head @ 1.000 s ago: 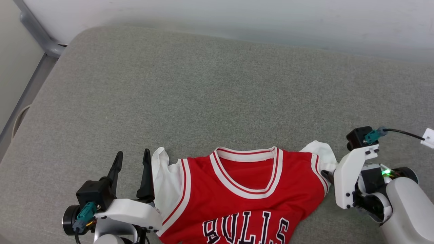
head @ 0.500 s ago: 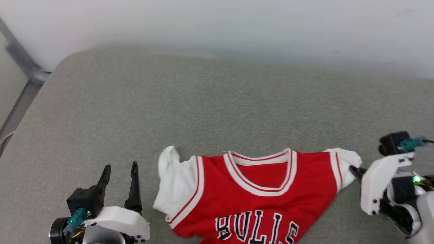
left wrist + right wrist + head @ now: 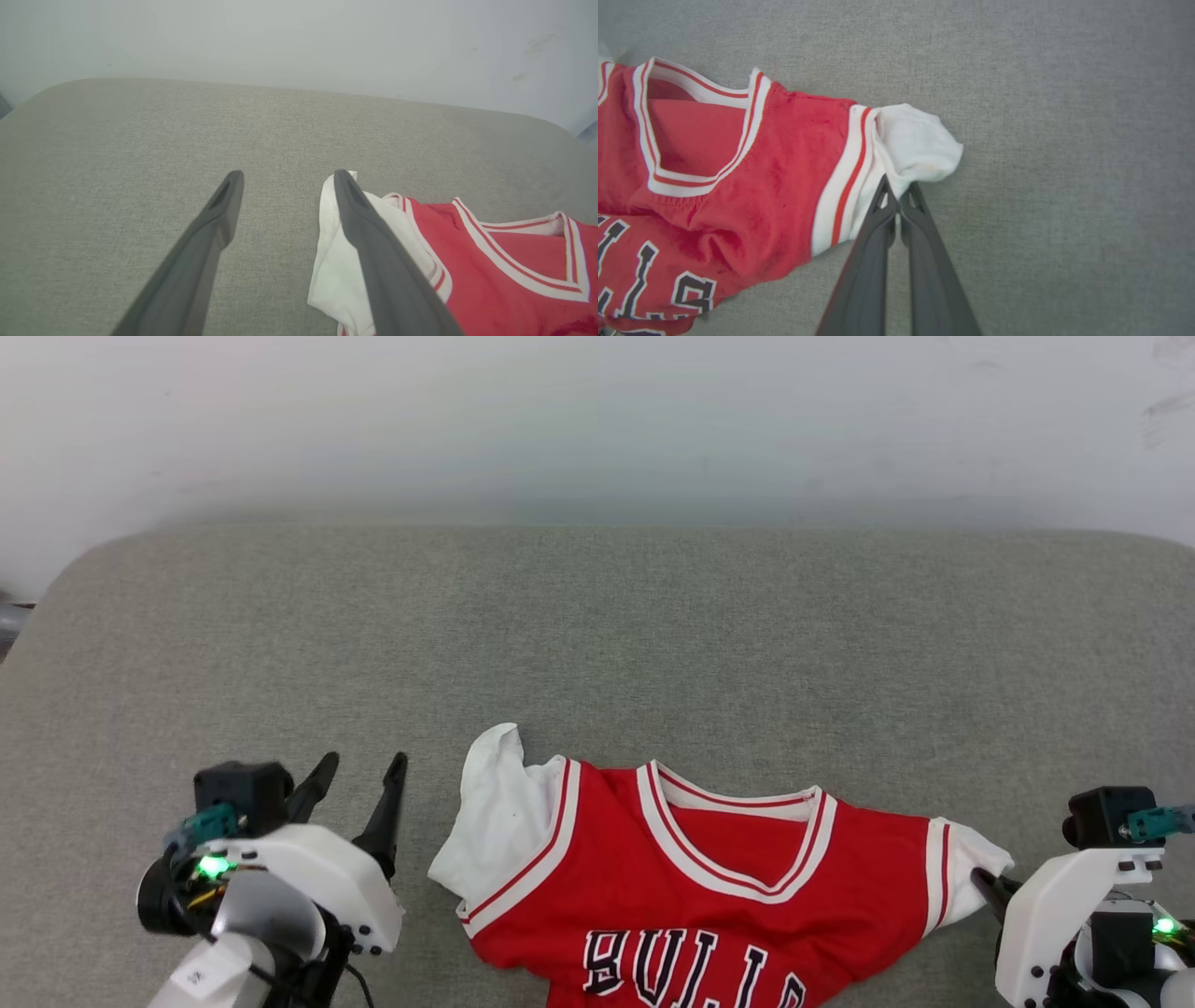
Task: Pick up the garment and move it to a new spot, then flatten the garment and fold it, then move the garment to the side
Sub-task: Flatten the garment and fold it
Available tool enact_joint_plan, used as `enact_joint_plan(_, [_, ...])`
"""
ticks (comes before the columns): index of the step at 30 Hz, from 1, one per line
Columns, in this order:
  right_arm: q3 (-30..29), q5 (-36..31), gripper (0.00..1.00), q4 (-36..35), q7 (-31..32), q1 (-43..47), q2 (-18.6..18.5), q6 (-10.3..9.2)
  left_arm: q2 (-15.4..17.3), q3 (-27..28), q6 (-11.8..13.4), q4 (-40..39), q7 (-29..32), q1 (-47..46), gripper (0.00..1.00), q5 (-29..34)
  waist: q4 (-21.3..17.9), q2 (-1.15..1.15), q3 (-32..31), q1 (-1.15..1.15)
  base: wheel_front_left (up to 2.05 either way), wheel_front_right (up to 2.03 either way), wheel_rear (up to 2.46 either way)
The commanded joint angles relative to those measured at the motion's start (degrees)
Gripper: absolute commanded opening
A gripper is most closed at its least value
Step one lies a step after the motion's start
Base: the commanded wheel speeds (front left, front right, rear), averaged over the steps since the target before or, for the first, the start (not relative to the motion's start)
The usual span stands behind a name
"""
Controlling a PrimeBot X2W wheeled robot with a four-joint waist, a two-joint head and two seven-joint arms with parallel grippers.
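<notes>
Right wrist view: the right claw (image 3: 896, 193) pinches the white sleeve (image 3: 915, 144) of the red jersey shirt (image 3: 784, 154), lying on the grey fabric cushion (image 3: 1064, 140), presumably for dragging; the left claw (image 3: 362, 770) stands wide by the other sleeve, out of this view.

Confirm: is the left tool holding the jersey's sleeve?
No, the left tool stands open with nothing between its fingers, beside the jersey's white sleeve.

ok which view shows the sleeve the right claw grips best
The right wrist view: the right claw is shut on the white sleeve mid-frame, pinch clear. The head view shows that sleeve small at lower right, claw behind its housing. The left wrist view shows the jersey's opposite sleeve.
</notes>
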Motion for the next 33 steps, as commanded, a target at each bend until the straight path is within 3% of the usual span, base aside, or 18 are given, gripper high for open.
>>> enact_joint_plan(1, [-0.16,-0.24,0.0,-0.28,0.09,0.45,0.13,-0.06,0.09,-0.34,-0.56,0.24,0.78,-0.77,1.0,-0.59,-0.52,0.0,0.48,0.0,0.0,0.0,0.0])
enact_joint_plan(11, [1.17,-0.7,0.0,-1.7,-0.24,-3.73,2.65,-0.06,2.1,-6.25,-8.93,7.11,21.29,-14.25,1.0,-5.93,-4.72,0.0,6.38,0.0,0.0,0.0,0.0])
enact_joint_plan(20, [2.96,0.12,0.0,0.31,-1.92,-6.46,3.41,-0.06,2.66,-11.05,-10.22,17.52,30.87,-21.74,1.0,-3.75,-6.78,0.0,10.72,0.0,0.0,0.0,0.0])
enact_joint_plan(21, [3.3,0.62,0.0,0.91,-2.58,-7.03,3.51,-0.06,2.42,-13.58,-11.24,21.83,34.36,-22.03,1.0,-2.99,-7.15,0.0,11.49,0.0,0.0,0.0,0.0])
enact_joint_plan(24, [3.29,0.79,0.0,1.76,-3.06,-7.04,3.46,-0.06,1.15,-15.96,-12.65,25.08,37.65,-21.41,1.0,-3.48,-7.4,0.0,11.88,0.0,0.0,0.0,0.0])
enact_joint_plan(25, [3.29,0.76,0.0,1.99,-3.06,-7.16,3.42,-0.06,0.75,-16.63,-13.14,25.72,38.18,-21.39,0.57,-3.57,-7.4,0.0,11.94,0.0,0.0,0.0,0.0])
enact_joint_plan(26, [3.19,0.91,0.0,2.1,-3.18,-7.27,3.44,-0.06,0.33,-17.16,-13.67,26.14,38.53,-21.38,0.22,-3.59,-7.36,0.0,11.98,0.0,0.0,0.0,0.0])
enact_joint_plan(27, [3.12,0.91,0.0,2.26,-3.28,-7.42,3.33,-0.06,-0.15,-17.43,-13.95,26.35,38.41,-21.31,0.0,-3.82,-7.29,0.0,11.92,0.0,0.0,0.0,0.0])
enact_joint_plan(33, [3.89,1.08,0.0,3.62,-2.65,-7.6,1.81,-0.06,-0.09,-17.74,-13.52,27.01,32.75,-23.61,0.0,-0.53,-6.01,0.0,9.94,0.0,0.0,0.0,0.0])
